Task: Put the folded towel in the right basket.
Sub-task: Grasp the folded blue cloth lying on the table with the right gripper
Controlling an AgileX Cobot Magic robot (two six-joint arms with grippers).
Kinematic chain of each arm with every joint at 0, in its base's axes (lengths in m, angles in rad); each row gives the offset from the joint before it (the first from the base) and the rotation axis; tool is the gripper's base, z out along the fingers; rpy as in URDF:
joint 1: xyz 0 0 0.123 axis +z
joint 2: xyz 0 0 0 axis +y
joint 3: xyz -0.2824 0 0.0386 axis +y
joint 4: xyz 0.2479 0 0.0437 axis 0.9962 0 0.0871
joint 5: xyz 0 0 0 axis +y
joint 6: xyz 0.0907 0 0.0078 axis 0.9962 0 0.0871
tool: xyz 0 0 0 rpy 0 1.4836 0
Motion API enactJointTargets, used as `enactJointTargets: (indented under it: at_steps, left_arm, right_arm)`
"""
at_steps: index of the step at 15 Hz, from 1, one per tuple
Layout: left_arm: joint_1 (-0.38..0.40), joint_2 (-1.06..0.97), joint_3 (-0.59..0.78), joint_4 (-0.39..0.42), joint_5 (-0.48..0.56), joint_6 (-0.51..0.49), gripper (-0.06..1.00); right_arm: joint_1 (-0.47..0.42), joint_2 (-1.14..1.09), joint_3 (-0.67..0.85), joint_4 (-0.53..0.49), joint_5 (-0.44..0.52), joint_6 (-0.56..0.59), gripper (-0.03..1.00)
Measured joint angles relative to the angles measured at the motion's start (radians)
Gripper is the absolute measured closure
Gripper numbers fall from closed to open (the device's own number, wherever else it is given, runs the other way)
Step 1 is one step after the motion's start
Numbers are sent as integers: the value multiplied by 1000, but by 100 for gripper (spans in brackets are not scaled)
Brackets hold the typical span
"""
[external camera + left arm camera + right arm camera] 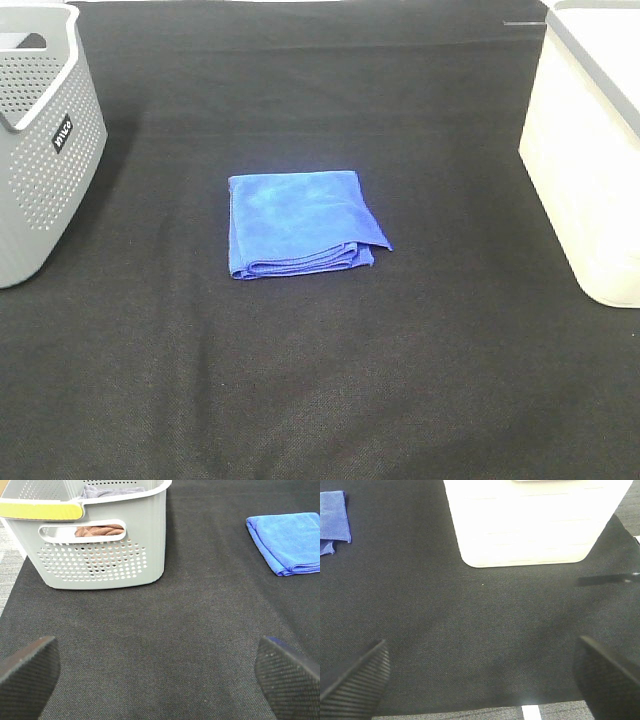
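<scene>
A folded blue towel [300, 223] lies flat on the black cloth near the table's middle. It also shows in the left wrist view [287, 542] and, partly, in the right wrist view [333, 521]. The right basket [590, 160] is white and stands at the right edge; the right wrist view shows its wall [535, 525]. Neither arm shows in the exterior high view. My left gripper [160, 672] is open and empty over bare cloth, apart from the towel. My right gripper [482, 677] is open and empty near the white basket.
A grey perforated basket [40, 150] stands at the left edge; in the left wrist view [100, 550] it holds brown and grey cloths. The black cloth [320, 380] covers the table. Its front edge and grey floor show in the right wrist view.
</scene>
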Motion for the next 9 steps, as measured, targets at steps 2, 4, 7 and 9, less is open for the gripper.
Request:
enactJointTargets:
  at_steps: [2, 4, 7, 9]
  left_arm:
    - [0, 0, 0, 0, 0, 0, -4]
    - [0, 0, 0, 0, 0, 0, -4]
    - [0, 0, 0, 0, 0, 0, -4]
    - [0, 0, 0, 0, 0, 0, -4]
  right_arm:
    - [0, 0, 0, 0, 0, 0, 0]
    - [0, 0, 0, 0, 0, 0, 0]
    - [0, 0, 0, 0, 0, 0, 0]
    - [0, 0, 0, 0, 0, 0, 0]
